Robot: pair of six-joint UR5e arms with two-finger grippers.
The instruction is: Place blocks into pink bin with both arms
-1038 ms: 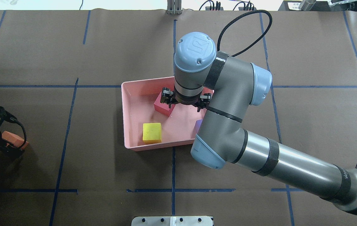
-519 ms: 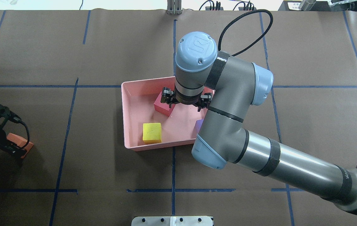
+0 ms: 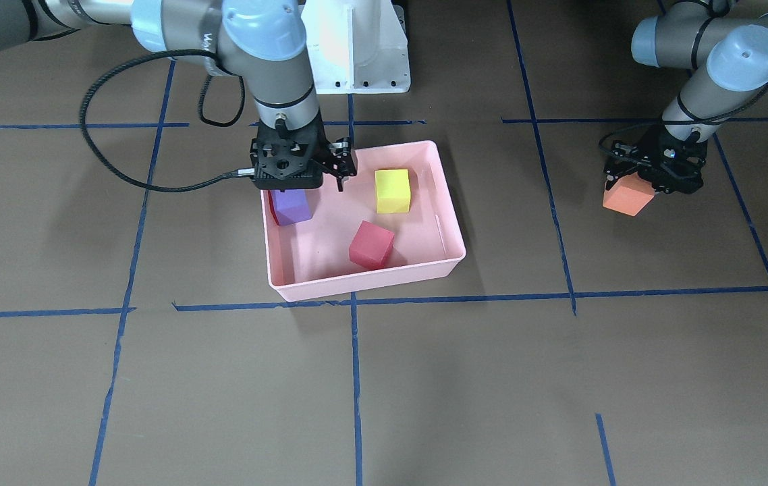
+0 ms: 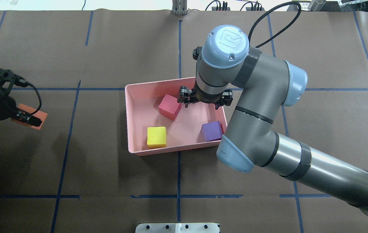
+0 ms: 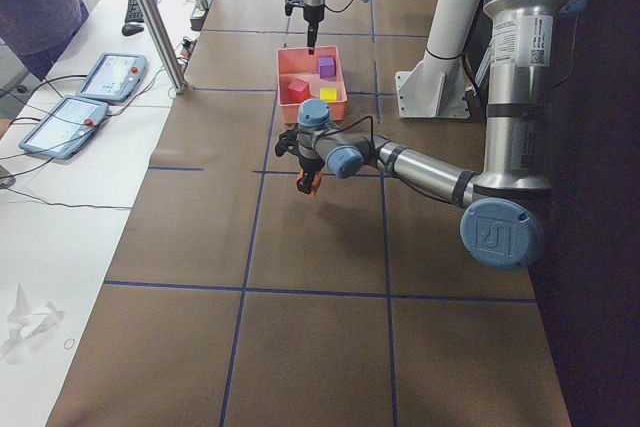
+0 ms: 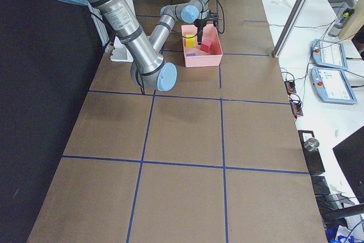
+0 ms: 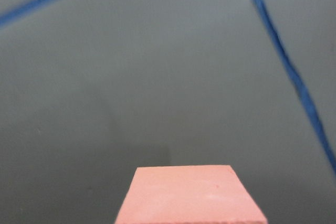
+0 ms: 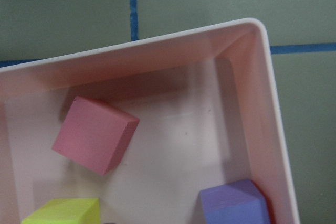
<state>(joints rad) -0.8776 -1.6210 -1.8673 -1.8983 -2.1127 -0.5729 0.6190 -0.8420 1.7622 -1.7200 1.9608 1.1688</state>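
While the left hand grips orange block aloft, right hand hangs over pink bin, wide open.

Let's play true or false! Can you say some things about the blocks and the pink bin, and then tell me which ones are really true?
1. Three blocks are in the pink bin. True: the red block, the yellow block and the purple block.
2. The orange block is in the bin too. False: the left gripper holds it, well away from the bin.
3. The red block lies on top of the yellow block. False: they sit apart, each on the bin's floor.
4. The right gripper is over the bin. True, and it holds no block.
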